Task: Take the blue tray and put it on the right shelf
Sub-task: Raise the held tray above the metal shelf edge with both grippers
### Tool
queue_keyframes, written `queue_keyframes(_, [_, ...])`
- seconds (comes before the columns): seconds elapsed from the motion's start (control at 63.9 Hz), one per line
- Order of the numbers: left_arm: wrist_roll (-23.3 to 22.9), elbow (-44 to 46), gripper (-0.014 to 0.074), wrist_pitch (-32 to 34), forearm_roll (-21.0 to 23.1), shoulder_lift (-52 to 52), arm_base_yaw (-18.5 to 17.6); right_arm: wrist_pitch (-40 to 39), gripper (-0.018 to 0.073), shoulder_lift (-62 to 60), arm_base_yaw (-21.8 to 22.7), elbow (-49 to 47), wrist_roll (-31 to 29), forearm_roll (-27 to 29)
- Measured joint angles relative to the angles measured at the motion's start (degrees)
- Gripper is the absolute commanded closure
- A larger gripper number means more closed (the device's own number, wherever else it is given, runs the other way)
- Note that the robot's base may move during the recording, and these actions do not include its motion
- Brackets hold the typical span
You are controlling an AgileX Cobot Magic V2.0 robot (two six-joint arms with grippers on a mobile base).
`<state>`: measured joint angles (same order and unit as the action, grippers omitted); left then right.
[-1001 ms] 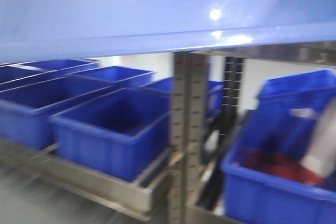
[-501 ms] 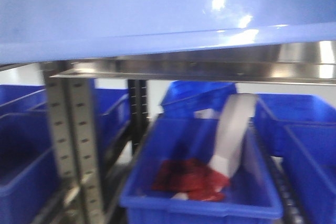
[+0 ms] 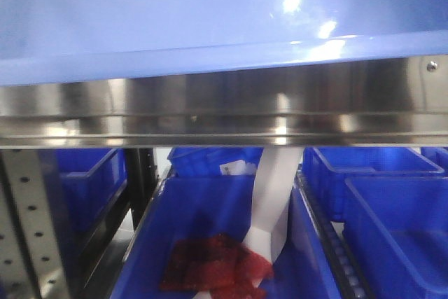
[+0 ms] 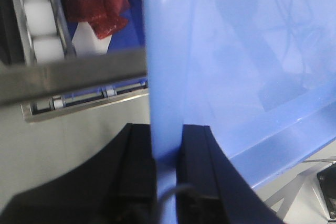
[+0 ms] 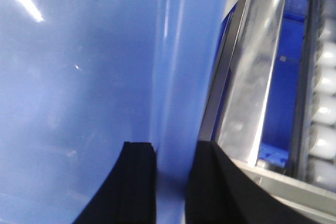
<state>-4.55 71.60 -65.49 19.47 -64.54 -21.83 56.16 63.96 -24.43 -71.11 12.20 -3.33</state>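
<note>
The glossy light-blue tray [image 3: 210, 19] fills the top of the front view, held up in the air. Its lower rim lies just above the brushed-metal front lip of the right shelf [image 3: 224, 110]. My left gripper [image 4: 167, 145] is shut on the tray [image 4: 236, 51] at its rim, black fingers [image 4: 139, 161] on either side of the wall. On the opposite rim of the tray [image 5: 79, 77], my right gripper [image 5: 174, 161] is shut too. The steel lip of the shelf [image 5: 252, 77] runs close beside the tray's right edge.
Below the shelf lip sit deep dark-blue bins [image 3: 392, 222]. The middle bin [image 3: 210, 201] holds a red mesh bag [image 3: 213, 264] and a white item [image 3: 269, 204]. A perforated metal upright [image 3: 28, 222] stands at left. White rollers [image 4: 39, 19] show under the rack.
The view has swung right along the rack: the upright slid from centre to the far left. The steel shelf lip now spans the whole width just under the tray's rim.
</note>
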Motion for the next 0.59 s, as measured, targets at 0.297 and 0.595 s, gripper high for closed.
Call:
queue_keyframes(0.297, [0.0,0.0,0.0645,0.0,0.0,0.0,0.0,0.0,0.0501,0.0,0.0,0.0,0.0,0.0])
queue_keyframes(0.595, [0.0,0.0,0.0645,0.0,0.0,0.0,0.0,0.0,0.0501,0.0,0.0,0.0,0.0,0.0])
